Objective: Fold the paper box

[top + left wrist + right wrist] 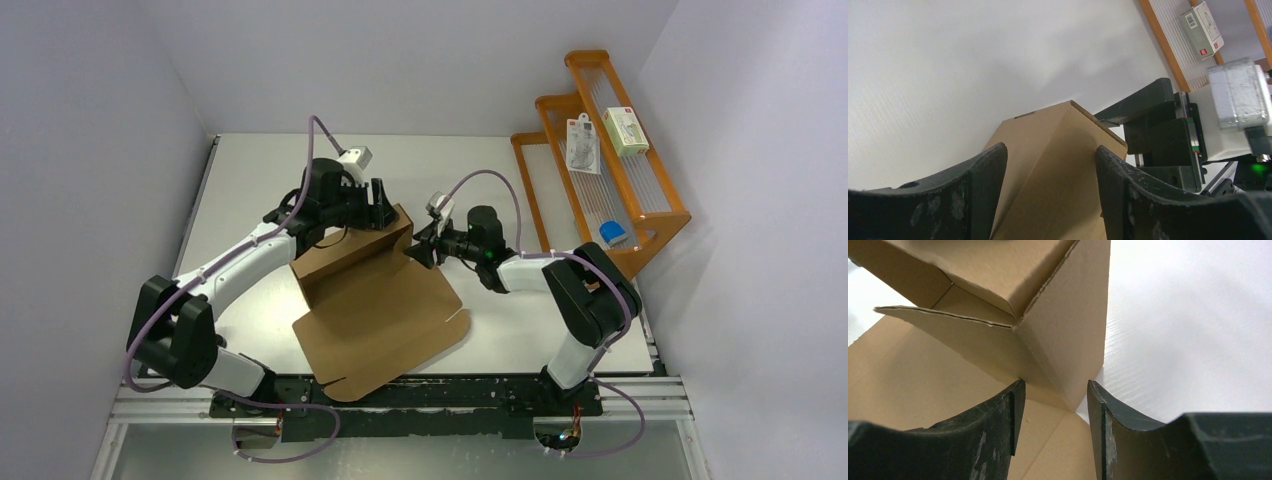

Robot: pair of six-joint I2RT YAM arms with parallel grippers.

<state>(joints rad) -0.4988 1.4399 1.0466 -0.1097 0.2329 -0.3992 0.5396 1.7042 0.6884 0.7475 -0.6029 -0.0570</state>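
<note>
The paper box [380,310] is a brown cardboard sheet lying in the middle of the table, its far part folded up into a wall with side flaps. My left gripper [385,205] is at the top of that raised wall. In the left wrist view its jaws stand apart [1050,150] with the folded cardboard [1048,165] between the fingers. My right gripper [420,250] is at the wall's right corner. In the right wrist view it is open [1054,385], and the upright box corner [1068,340] sits just past its tips, untouched.
An orange wire-fronted rack [600,150] stands at the back right, holding small white packages [583,140] and a blue item [613,233]. White walls close in the left, back and right sides. The near flaps of the sheet reach the table's front edge [400,385].
</note>
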